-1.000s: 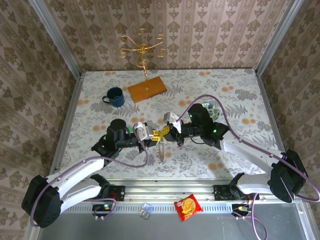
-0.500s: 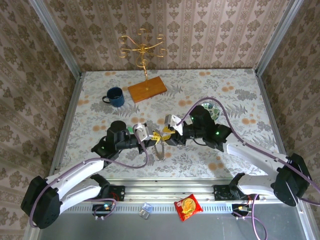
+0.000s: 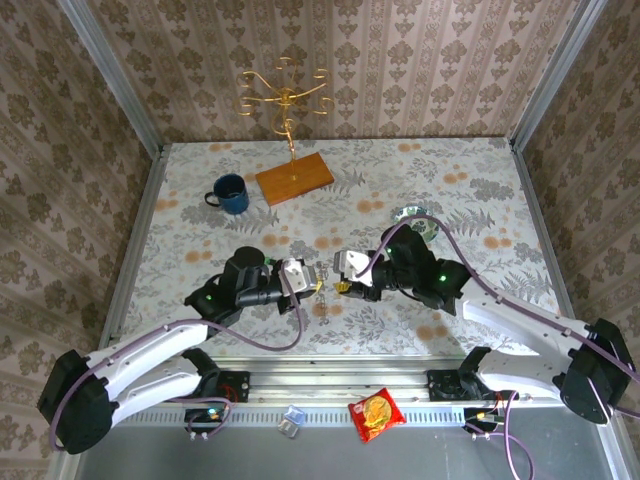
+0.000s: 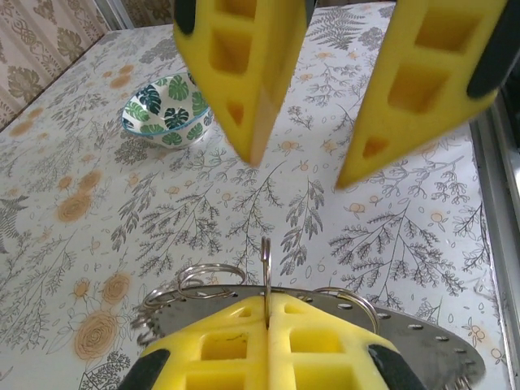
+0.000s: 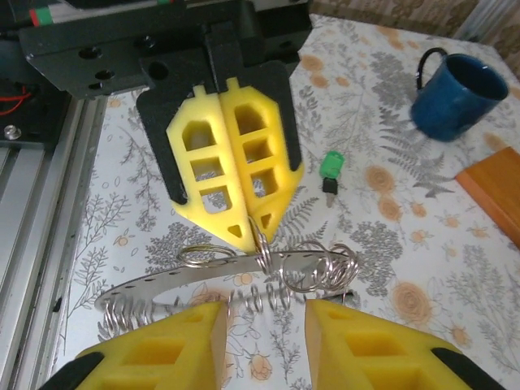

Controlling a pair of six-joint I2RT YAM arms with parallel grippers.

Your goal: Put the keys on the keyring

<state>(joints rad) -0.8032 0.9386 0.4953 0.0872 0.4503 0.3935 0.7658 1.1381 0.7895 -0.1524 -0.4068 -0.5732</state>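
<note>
Keyring [image 5: 261, 244], one thin wire loop, stands on edge with its lower part hidden between my left fingers [image 4: 219, 345]. They are pressed together and pinch it. From above, the spot is to the right of the mug [image 3: 231, 193] and nearer my bases, but the loop is too small to make out there.

My right gripper [image 5: 264, 318] faces the left gripper [image 5: 248, 230] tip to tip. Its two fingers are spread, with nothing gripped in the gap.

One flat grey disc [image 5: 154, 291] sits just under the keyring, farther from the mug than my left fingertips. My right fingers cut off its near edge, and from the left wrist my own fingers cover its middle. Several wire coils hang along its rim. They overlap, so I cannot count them, and the disc hangs above the table.

One key [image 5: 330, 167] with a green head lies flat on the table between the mug and my left gripper. A short dark piece runs on from the head. I cannot tell whether it is that key's blade or a second key.

One leaf-patterned bowl [image 4: 166, 110] sits far right of the mug. One wooden base [image 3: 294, 177] lies just right of the mug and carries one gold stand [image 3: 285, 95].
</note>
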